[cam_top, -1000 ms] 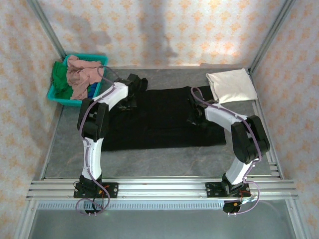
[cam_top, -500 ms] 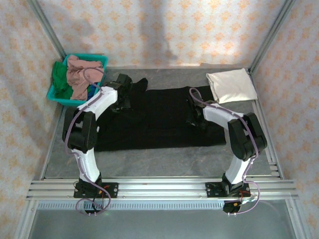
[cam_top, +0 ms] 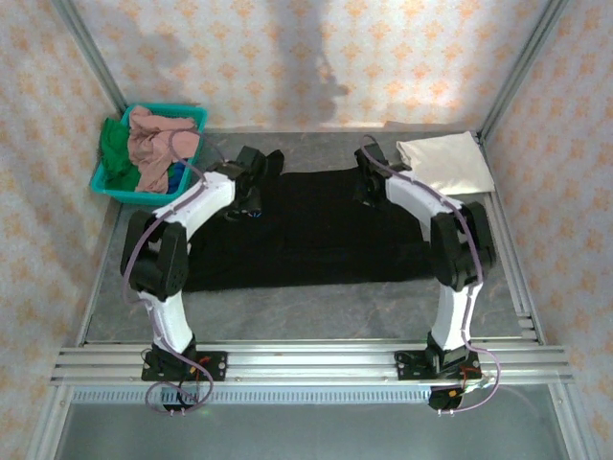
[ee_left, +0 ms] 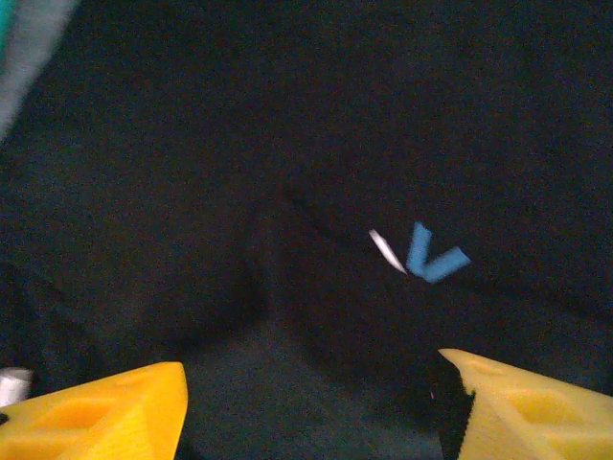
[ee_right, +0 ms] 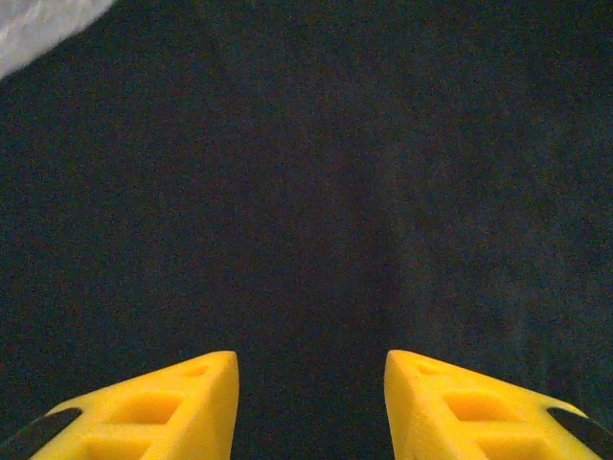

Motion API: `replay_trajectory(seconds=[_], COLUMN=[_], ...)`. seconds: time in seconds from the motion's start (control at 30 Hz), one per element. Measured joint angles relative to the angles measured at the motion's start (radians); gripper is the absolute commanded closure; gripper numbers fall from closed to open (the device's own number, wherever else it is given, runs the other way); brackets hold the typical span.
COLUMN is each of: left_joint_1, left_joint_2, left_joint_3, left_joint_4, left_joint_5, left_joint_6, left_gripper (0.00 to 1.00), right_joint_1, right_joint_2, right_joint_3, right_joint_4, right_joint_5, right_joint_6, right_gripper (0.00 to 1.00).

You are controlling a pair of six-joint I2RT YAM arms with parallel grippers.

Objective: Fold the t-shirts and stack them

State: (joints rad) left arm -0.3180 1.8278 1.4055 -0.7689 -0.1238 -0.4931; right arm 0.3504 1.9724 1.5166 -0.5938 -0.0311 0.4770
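A large black t-shirt (cam_top: pixel 306 230) lies spread flat across the middle of the table. My left gripper (cam_top: pixel 251 178) hovers over its far left part, near the collar. In the left wrist view its yellow fingers (ee_left: pixel 105 412) stand wide open above the black cloth (ee_left: pixel 287 144), close to a blue neck label (ee_left: pixel 436 257). My right gripper (cam_top: pixel 369 174) is over the shirt's far right part. Its fingers (ee_right: pixel 168 402) are open above the black cloth (ee_right: pixel 316 192), holding nothing. A folded cream-white t-shirt (cam_top: pixel 445 163) lies at the back right.
A teal basket (cam_top: pixel 103 180) at the back left holds crumpled pink (cam_top: pixel 158 144), green (cam_top: pixel 117 149) and blue (cam_top: pixel 178 174) shirts. Metal frame posts and patterned walls enclose the table. A bare grey strip of table (cam_top: pixel 306 311) runs in front of the black shirt.
The right gripper has moved toward the far edge of the black shirt. The left arm's elbow has swung leftward.
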Motion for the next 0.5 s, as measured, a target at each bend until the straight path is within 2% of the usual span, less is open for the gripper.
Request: replay_trajectory(seconds=[0.13,0.23,0.37,0.5], left_joint_1=[-0.012,-0.002,0.0,0.0], left_joint_2=[-0.02,0.012,-0.041,-0.093], left_joint_3=[-0.166,-0.264,-0.334,-0.407], left_joint_4=[0.061,0.103,0.158,0.209], left_joint_5=[0.06,0.084,0.083,0.089], left_joint_6=[-0.045,-0.083,-0.114,-0.141], left_gripper=[0.3,0.27,0.22,0.2], right_joint_1=[-0.039,-0.05,-0.047,-0.045], right_joint_2=[0.154,0.208,0.206,0.135], right_joint_3=[0.144,0.169,0.134,0.025], right_joint_4=[-0.036,-0.06,-0.076,-0.058], right_joint_5=[0.006,0.001,-0.006,-0.02], right_joint_6=[-0.029,-0.034,-0.032,-0.014], right_gripper=[0.57,0.57,0.57,0.57])
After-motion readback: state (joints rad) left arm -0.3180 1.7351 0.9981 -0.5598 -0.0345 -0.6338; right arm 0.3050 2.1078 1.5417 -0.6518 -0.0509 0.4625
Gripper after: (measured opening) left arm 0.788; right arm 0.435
